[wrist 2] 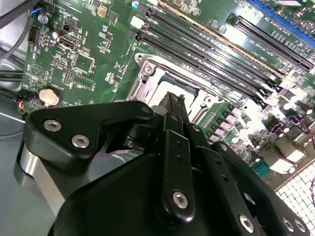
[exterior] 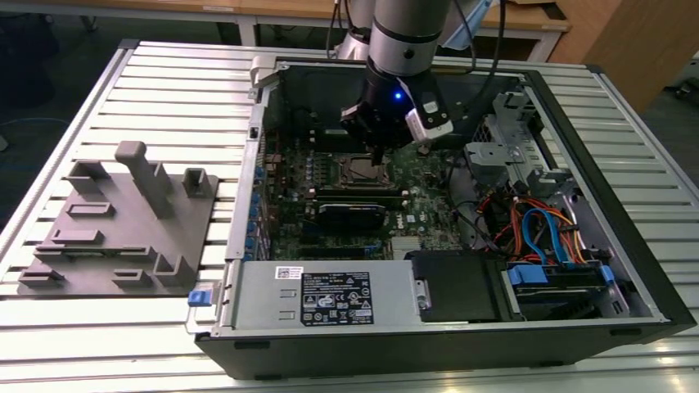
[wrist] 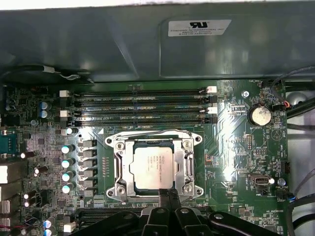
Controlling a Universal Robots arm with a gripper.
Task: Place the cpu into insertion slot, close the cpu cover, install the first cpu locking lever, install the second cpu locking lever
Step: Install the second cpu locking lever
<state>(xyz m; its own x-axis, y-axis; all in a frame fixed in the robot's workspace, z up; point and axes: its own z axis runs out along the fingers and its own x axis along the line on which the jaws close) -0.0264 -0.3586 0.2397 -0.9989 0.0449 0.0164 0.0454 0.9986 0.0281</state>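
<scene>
Inside an opened computer case [exterior: 611, 270] lying on a slatted metal desk [exterior: 164, 74], the arm's black pincer [exterior: 377, 151] hangs over the green motherboard [exterior: 421, 196], just above the processor socket. In the first wrist view, the cpu [wrist: 153, 167], its dull silver top printed with small text too fine to make out, sits in the insertion slot [wrist: 136, 144]. The cpu cover [wrist: 120, 164], a silver frame with a cut-out middle, lies flat around the chip. A thin wire lever [wrist: 152, 133] runs along the frame's edge beside the long black memory slots [wrist: 142, 105]. The pincer's fingers [wrist: 167, 196] come together to a narrow tip at the frame's other edge, close to the cover; whether they touch it cannot be told. In the second wrist view, the same fingers [wrist 2: 174, 105] appear drawn together over the socket, with nothing between them.

A white label [wrist: 199, 27] on the grey case wall above the board carries a certification mark and lines of small print. A round coin battery [wrist: 259, 115] sits on the board away from the socket. In the exterior view, a black-and-white sticker [exterior: 336, 297] covers the power supply [exterior: 317, 299], and a grey fixture block [exterior: 120, 229] rests on the desk at the exterior view's left, close beside the case.
</scene>
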